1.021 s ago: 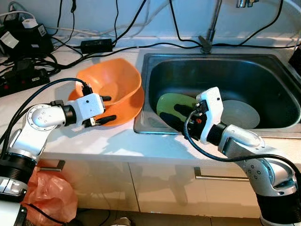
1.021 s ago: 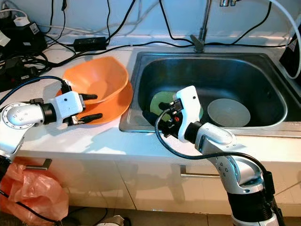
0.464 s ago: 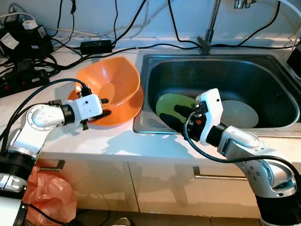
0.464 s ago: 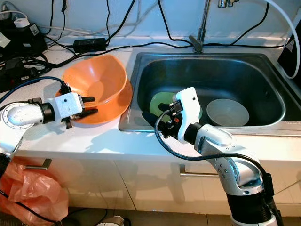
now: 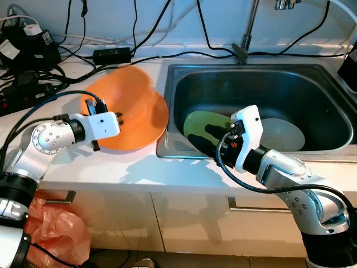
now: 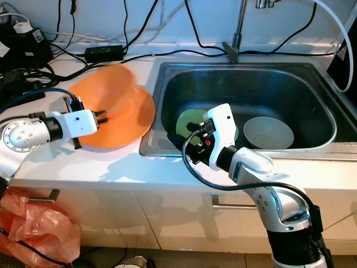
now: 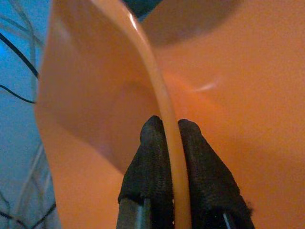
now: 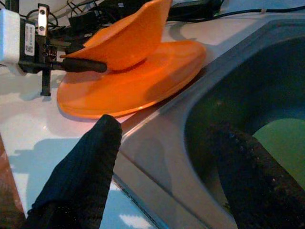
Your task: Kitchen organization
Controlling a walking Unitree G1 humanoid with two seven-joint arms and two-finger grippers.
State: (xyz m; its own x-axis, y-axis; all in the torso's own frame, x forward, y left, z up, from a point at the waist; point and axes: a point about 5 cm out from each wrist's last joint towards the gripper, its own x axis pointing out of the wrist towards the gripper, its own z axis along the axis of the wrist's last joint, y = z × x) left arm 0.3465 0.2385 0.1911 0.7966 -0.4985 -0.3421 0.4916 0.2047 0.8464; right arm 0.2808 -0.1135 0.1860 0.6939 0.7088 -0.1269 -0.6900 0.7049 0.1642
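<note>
— What's changed?
— The orange bowl has tipped up off the orange plate on the counter, blurred.
— And the grippers?
— Left gripper pinches the bowl's rim; right gripper, fingers apart, hangs over the sink.

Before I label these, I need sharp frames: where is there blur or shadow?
Left eye view: orange bowl smeared by motion, sink sharp. Left wrist view: soft focus, left gripper shut on the bowl's rim. Right wrist view: right gripper fingers dark and blurred.
</note>
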